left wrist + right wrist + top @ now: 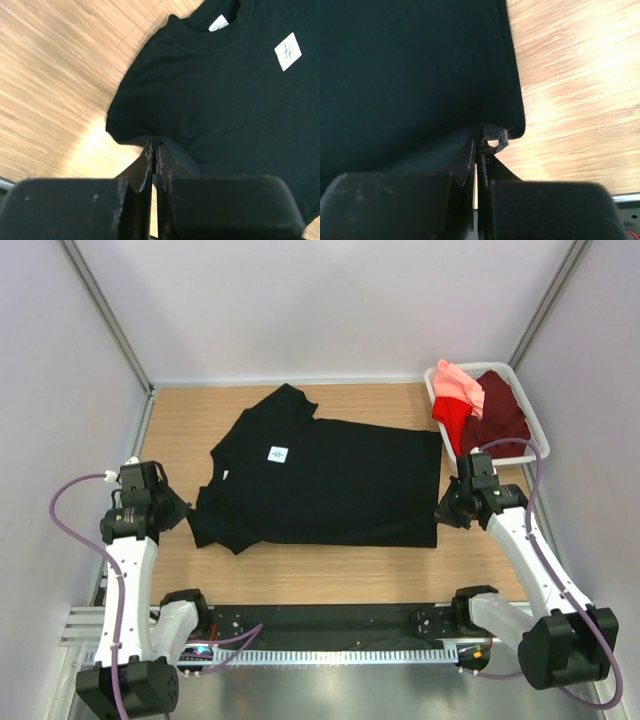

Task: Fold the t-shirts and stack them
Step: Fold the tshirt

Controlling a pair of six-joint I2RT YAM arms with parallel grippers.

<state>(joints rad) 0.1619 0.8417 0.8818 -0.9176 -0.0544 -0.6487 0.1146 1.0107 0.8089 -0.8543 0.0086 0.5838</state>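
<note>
In the top view, the black t-shirt lies spread flat on the middle of the table, with its collar toward 9 o'clock and its bottom hem toward 3 o'clock. A small white label shows on the chest. The left tool is at the 8 o'clock side of the shirt, at the edge of the near sleeve, and its jaws are closed there. The right tool is at the 4 o'clock corner of the shirt, at the near end of the hem, also closed. At 2 o'clock on the table stands a white basket. Inside it a salmon-pink t-shirt lies on top toward 10 o'clock, a red t-shirt is toward 8 o'clock, and a maroon t-shirt fills the rest. In the left wrist view, the left tool is closed on a small raised fold of the black t-shirt at the sleeve edge. The white label is at 2 o'clock and a neck tag at 12 o'clock, and the bare table is at 9 o'clock. In the right wrist view, the right tool pinches the hem corner of the black t-shirt, which fills the side from 9 to 12 o'clock. The table shows at 3 o'clock.
</note>
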